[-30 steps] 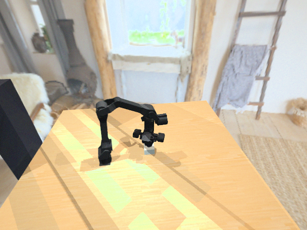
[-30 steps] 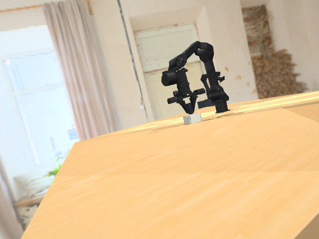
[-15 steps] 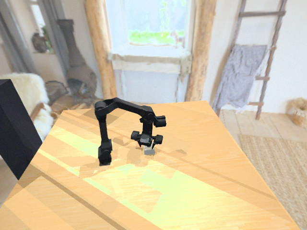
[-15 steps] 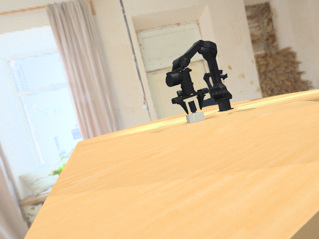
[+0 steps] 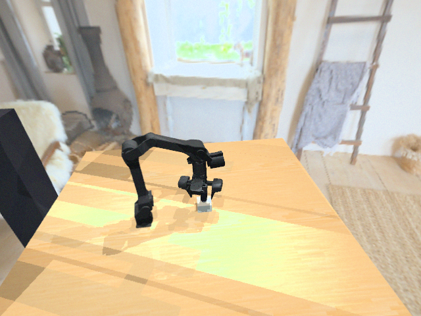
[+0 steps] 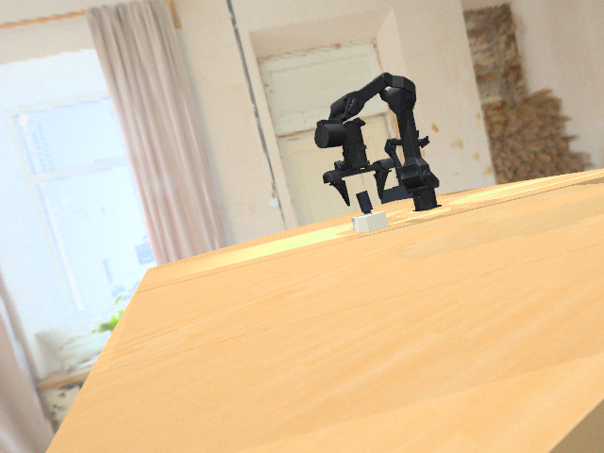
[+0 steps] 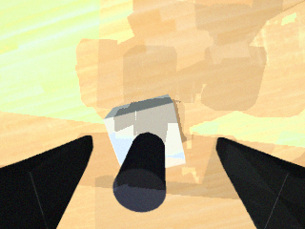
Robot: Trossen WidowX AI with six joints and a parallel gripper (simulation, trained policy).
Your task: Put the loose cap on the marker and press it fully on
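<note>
Centrally, between wide-spread, released fingers of the claw (image 5: 204,196) (image 6: 364,203) (image 7: 154,140): dark capped marker (image 6: 363,201) (image 7: 143,172), upright in pale holder block (image 5: 204,205) (image 6: 370,222) (image 7: 145,126). Likely next: straight upward withdrawal along marker's long axis.

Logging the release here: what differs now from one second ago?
The fingers, then together, now stand wide, higher above the pale block. The dark upright piece is free between them. The block stayed on the table.
</note>
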